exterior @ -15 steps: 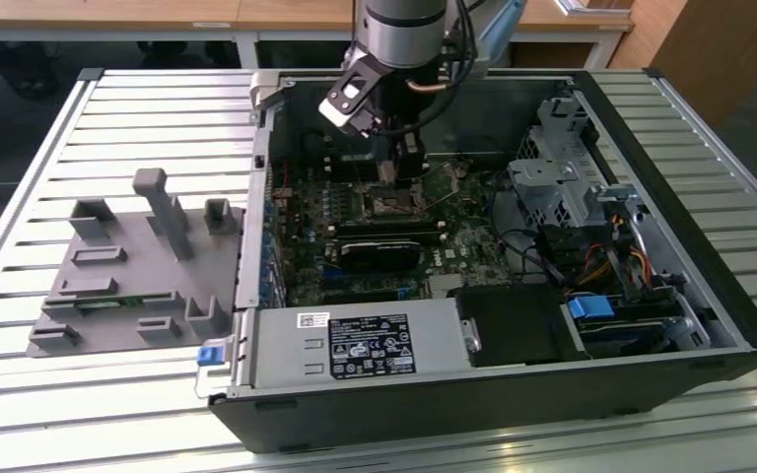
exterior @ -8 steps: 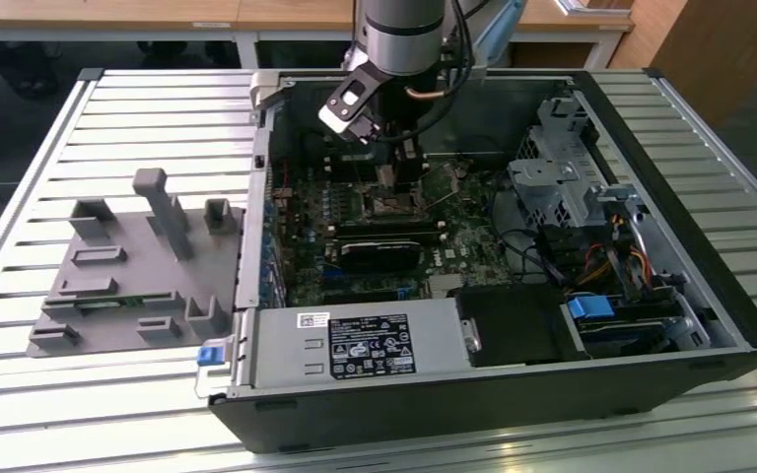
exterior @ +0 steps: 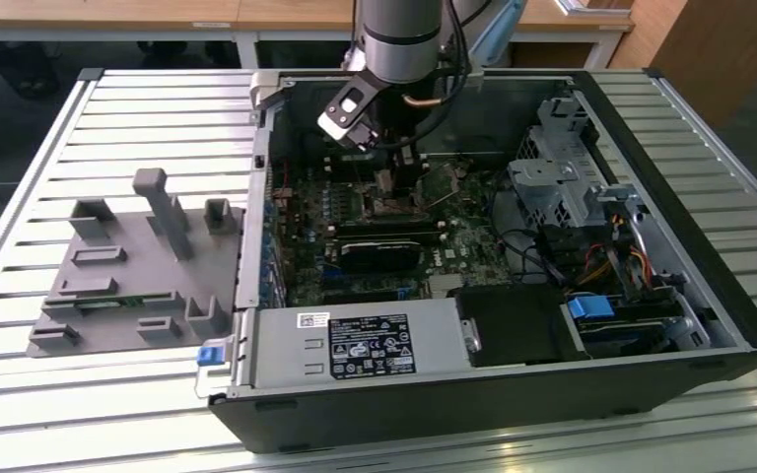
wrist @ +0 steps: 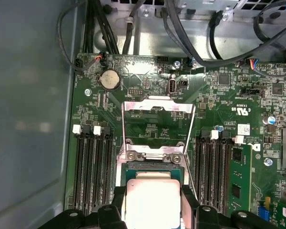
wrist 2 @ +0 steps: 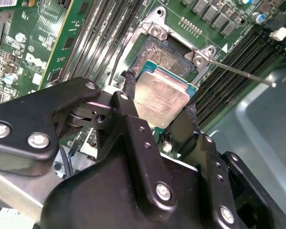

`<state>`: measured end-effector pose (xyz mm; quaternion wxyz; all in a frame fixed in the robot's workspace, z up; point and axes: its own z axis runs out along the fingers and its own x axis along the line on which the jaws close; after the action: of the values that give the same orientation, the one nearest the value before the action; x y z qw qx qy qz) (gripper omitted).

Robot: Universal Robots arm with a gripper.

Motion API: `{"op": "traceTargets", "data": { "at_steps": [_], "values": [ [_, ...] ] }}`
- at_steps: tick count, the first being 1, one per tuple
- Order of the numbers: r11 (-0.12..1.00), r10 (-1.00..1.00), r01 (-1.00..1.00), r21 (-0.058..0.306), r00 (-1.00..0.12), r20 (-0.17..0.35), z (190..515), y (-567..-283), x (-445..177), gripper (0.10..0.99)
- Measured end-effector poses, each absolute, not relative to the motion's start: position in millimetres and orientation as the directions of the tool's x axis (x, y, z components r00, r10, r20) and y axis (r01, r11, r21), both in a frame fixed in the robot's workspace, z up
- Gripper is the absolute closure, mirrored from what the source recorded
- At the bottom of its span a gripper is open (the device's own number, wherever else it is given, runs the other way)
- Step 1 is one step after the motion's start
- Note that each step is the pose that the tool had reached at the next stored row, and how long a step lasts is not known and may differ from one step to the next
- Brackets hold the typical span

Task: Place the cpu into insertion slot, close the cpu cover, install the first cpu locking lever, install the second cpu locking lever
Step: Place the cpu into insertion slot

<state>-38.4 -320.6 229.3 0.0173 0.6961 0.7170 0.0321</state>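
In the exterior view you see the arm (exterior: 398, 39) reaching down into an open computer case (exterior: 694, 296) that lies on a slatted table (exterior: 36, 414). The claw (exterior: 385, 172) is low over the green motherboard (exterior: 464, 246), near the far end of the case. A grey plastic tray (exterior: 115, 286) sits on the table at the exterior view's left, well apart from the claw. From here the chip is too small to make out, and you cannot tell how the claw's fingers stand.

The second wrist view takes you much closer. The claw (wrist 2: 160, 95) is clamped on the cpu (wrist 2: 157, 105). One black finger (wrist 2: 127, 88) presses one edge and the other finger presses the far edge. The cpu's pale metal top faces up, and a thin green rim shows around it. It sits tilted over the near part of the insertion slot (wrist 2: 169, 55). The slot's dark middle is bare past the chip. You cannot tell if the cpu touches the slot. A thin metal rod (wrist 2: 238, 71) sticks out from the slot's corner, over the long black memory slots (wrist 2: 229, 90).

The first wrist view looks down along the claw (wrist: 152, 193). The cpu (wrist: 152, 207) is between the two fingers, at the near edge of the insertion slot (wrist: 152, 167). This view also shows you the cpu cover (wrist: 157, 107). It is swung open and lies past the slot, and you can see green board through its cut-out middle. Memory slots (wrist: 93, 167) run along both sides of the slot. A round coin battery (wrist: 109, 79) sits farther up the board.
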Motion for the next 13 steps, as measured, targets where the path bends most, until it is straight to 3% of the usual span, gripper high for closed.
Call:
{"op": "traceTargets", "data": {
  "at_steps": [13],
  "values": [
    [0.028,0.999,0.997,0.070,-0.029,0.020,214.9,-320.8,-40.5,0.545]
  ]
}}
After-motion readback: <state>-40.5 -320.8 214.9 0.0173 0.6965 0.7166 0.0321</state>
